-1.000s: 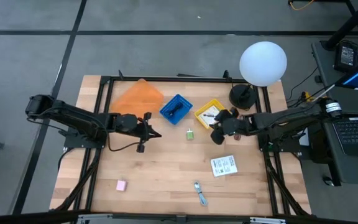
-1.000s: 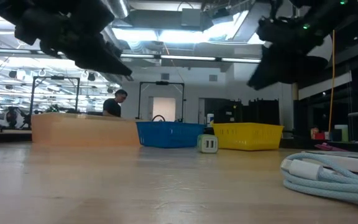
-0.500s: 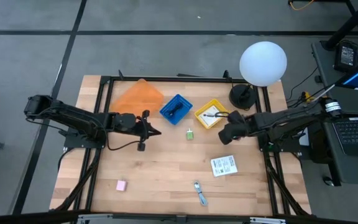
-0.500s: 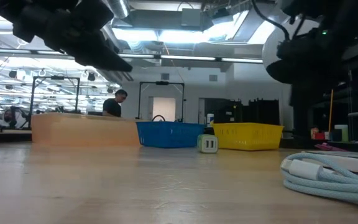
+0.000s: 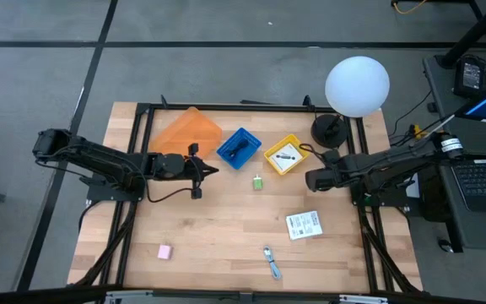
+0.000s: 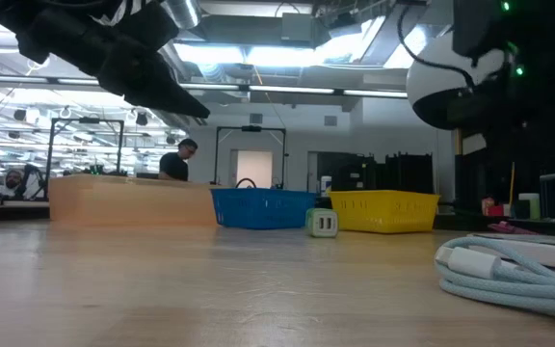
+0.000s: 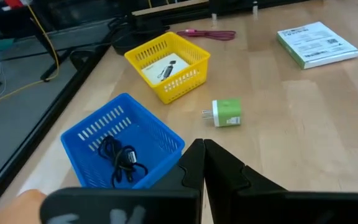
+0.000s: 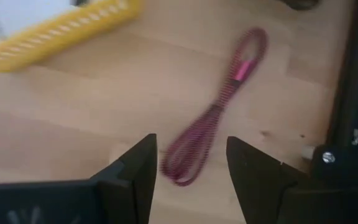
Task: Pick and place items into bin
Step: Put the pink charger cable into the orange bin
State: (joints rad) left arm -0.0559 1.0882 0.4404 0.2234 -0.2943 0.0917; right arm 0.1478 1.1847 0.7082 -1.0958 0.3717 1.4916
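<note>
R gripper [image 8: 188, 165] is hanging w/ fingers spread apart, nothing between them, over the red cord [image 8: 219, 121], which is lying looped on the wood just past the yellow bin [image 8: 55, 34]. In the high view the R gripper [image 5: 310, 180] is sitting just beside the yellow bin [image 5: 284, 155], on its side toward the table's right edge.

L gripper [image 7: 202, 163] is showing its fingers pressed together, gripping nothing; it is pointing toward the blue bin [image 7: 122, 142], which is sitting next to the yellow bin [image 7: 166, 65]. In the high view the L gripper [image 5: 202, 171] is hovering well to the left of the yellow bin, just short of the blue bin [image 5: 239, 147].

Black coiled cable [image 7: 120, 158] is lying inside the blue bin. White card [image 7: 165, 67] is lying in the yellow bin. Tiny green piece [image 7: 226, 113] is resting on the wood near the yellow bin, toward the table front. White printed packet [image 5: 304, 225] is lying farther to the front of the yellow bin. Light blue coiled cable and pink block [image 5: 164, 252] are lying well apart from the yellow bin, near the front edge. Orange bin [image 5: 189, 131] is sitting beyond the blue bin, away from the yellow one.
</note>
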